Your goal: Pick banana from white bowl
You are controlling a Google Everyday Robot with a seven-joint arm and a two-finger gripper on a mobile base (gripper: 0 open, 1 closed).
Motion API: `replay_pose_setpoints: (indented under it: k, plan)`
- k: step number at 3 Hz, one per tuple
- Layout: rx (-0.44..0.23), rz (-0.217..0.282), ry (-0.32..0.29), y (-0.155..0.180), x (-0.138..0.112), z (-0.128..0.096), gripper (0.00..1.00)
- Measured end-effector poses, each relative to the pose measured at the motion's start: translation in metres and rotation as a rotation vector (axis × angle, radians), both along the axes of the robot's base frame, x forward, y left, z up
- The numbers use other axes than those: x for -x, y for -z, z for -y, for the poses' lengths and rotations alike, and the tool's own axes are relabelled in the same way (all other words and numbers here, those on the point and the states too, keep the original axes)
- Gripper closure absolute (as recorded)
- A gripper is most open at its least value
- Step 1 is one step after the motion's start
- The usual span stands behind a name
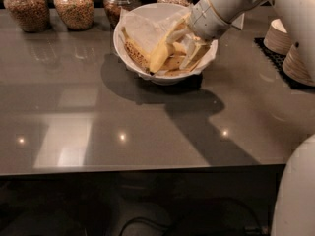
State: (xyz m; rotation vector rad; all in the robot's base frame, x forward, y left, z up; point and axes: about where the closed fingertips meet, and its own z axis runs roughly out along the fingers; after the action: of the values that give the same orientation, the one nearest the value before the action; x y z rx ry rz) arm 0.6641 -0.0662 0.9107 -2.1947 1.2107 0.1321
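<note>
The white bowl with a white paper liner stands at the back middle of the grey table. Several bananas lie in it. A smooth yellow banana leans upright-diagonal in the middle, with a brown-speckled banana to its left and others to its right. My gripper reaches down into the bowl from the upper right, right at the yellow banana's upper end. My wrist hides part of the bowl's far right rim.
Several glass jars of grains line the table's back edge left of and behind the bowl. Stacks of small pale bowls stand on a black mat at the right. The table's front edge runs across the lower frame.
</note>
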Motion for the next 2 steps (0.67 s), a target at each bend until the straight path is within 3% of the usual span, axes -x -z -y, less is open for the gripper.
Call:
replay_pose_setpoints:
  k: [1,2]
  plan:
    - [-0.012,0.006,-0.013,0.0015,-0.0093,-0.0094,0.28]
    - [-0.018,0.018,-0.028,-0.0004,-0.0182,-0.0189,0.29]
